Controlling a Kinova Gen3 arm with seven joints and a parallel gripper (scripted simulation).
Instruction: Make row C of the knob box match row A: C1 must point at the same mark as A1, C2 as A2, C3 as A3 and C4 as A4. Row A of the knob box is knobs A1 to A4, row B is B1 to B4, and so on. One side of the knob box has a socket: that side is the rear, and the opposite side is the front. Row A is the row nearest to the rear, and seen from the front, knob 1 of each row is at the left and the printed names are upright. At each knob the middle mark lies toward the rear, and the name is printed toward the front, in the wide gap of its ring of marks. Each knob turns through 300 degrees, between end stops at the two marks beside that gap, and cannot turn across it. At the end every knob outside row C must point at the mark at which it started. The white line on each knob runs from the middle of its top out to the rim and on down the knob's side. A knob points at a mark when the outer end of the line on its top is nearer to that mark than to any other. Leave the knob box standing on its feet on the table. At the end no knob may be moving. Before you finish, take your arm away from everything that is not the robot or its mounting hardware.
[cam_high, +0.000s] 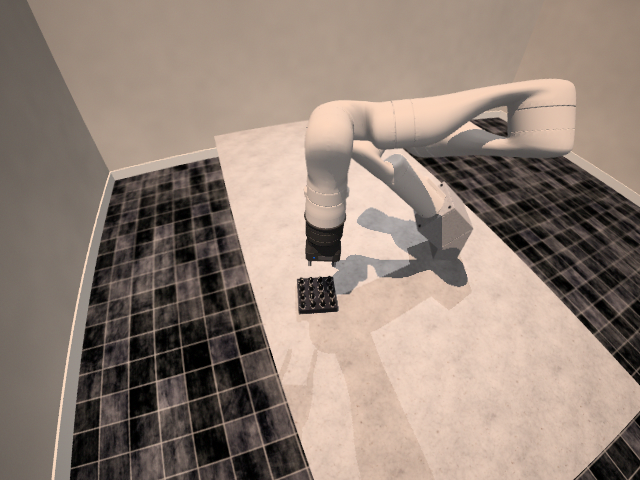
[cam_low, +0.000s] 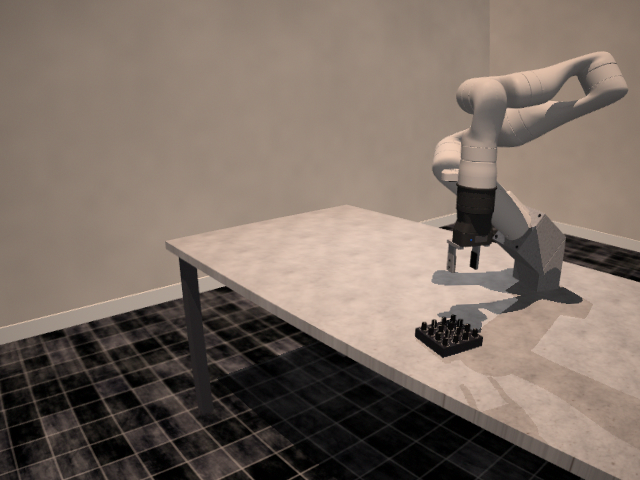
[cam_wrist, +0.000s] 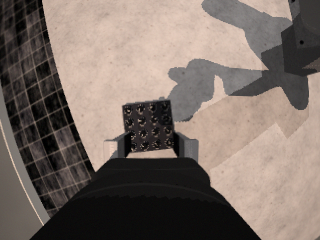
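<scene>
The gripper (cam_high: 323, 263) (cam_low: 462, 259) (cam_wrist: 152, 141) hung above the knob box (cam_high: 317, 311) (cam_low: 462, 349) (cam_wrist: 153, 148), its two fingers spread wide with nothing between them. They pointed down, an attitude that presumably suited straddling a single upright knob and twisting it; their height left the knobs untouched, probably so that the wrist could shift or turn without knocking a neighbour. The box lay flat on the pale table (cam_high: 465, 372) (cam_low: 310, 268) (cam_wrist: 95, 50), its four-by-four grid of dark knobs facing up, which gave the fingers access from overhead. The close spacing of those knobs was likely to make any descent delicate. The white lines were too small to read, so whether row C matched row A could not be told. Beyond the box, towards the robot's base (cam_high: 454, 227) (cam_low: 549, 248) (cam_wrist: 306, 37), the arm (cam_high: 328, 149) (cam_low: 480, 129) threw grey shadows over the mottled tabletop, one reaching just beside the box. Past the table's edge, well apart from the box, spread a floor (cam_high: 170, 361) (cam_low: 129, 361) (cam_wrist: 37, 100) of dark tiles with light joints, and farther off plain beige walls (cam_high: 206, 67) (cam_low: 206, 103) rose from a pale skirting board (cam_high: 160, 164) (cam_low: 103, 310).
</scene>
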